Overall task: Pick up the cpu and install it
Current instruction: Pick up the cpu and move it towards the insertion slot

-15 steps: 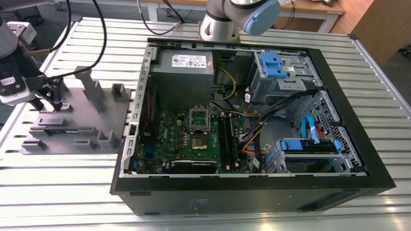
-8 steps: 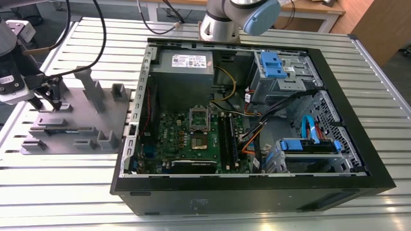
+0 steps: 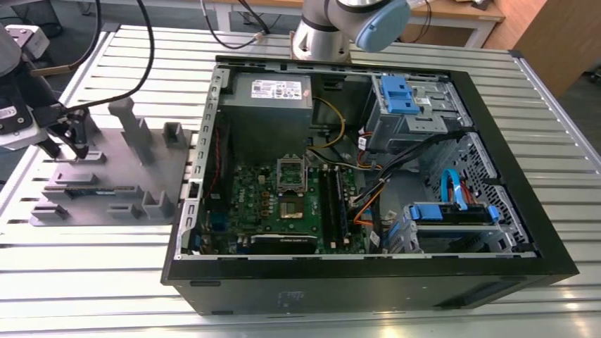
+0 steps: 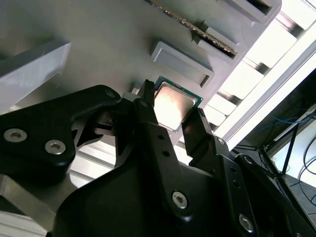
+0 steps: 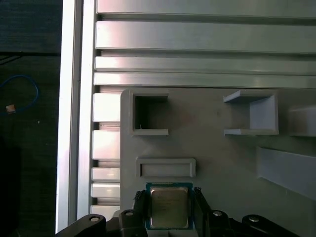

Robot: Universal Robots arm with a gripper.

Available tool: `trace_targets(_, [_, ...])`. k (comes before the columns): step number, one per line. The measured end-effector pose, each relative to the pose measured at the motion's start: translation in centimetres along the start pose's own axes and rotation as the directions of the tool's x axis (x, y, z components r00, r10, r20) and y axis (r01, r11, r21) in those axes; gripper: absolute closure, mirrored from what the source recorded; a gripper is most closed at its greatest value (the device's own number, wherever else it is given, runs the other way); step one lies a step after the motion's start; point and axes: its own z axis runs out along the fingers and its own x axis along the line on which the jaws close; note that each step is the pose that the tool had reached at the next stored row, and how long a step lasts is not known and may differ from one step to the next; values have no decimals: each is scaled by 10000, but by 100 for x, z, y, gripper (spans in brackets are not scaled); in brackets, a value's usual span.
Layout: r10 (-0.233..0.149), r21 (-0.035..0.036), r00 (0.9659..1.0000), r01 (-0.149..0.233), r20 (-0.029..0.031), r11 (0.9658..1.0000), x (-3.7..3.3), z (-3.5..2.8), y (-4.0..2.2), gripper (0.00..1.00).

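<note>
I have the gripper (image 3: pixel 67 144) low over the grey fixture tray (image 3: pixel 122 169), at the exterior view's left and well apart from the open computer case (image 3: pixel 376 282). What matters here is how the cpu (image 5: pixel 169 207) sits against the pincer, and in both wrist views it lies squarely between the two fingers (image 5: pixel 140 203), centred on the gripper (image 5: pixel 169 197) rather than off to one side. The jaws are closed on the cpu, one along each of two opposite edges, and both pads are pressing. The cpu (image 4: pixel 173 104) is held flat above the tray (image 5: pixel 222 163) with its shiny metal top facing up toward the wrist. It is right by a shallow rectangular recess (image 5: pixel 166 168) moulded into the tray. It is close to square, so I judge it has no long axis to speak of. Its edges run parallel to the recess and to the finger faces, so the closing line crosses it edge to edge, not corner to corner. The motherboard socket (image 3: pixel 292 171) sits inside the case, far across the table.
</note>
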Motion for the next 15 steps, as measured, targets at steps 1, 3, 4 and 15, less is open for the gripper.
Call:
trace_targets(1, [0,-1,10000,0,1,10000,0,-5,0,53])
trace_targets(3, [-1,0,10000,1,0,10000,0,-19,1,53])
trace_targets(4, [0,1,10000,0,-1,10000,0,-27,1,53])
trace_targets(15, [0,0,10000,0,0,10000,-1,-122,5,53])
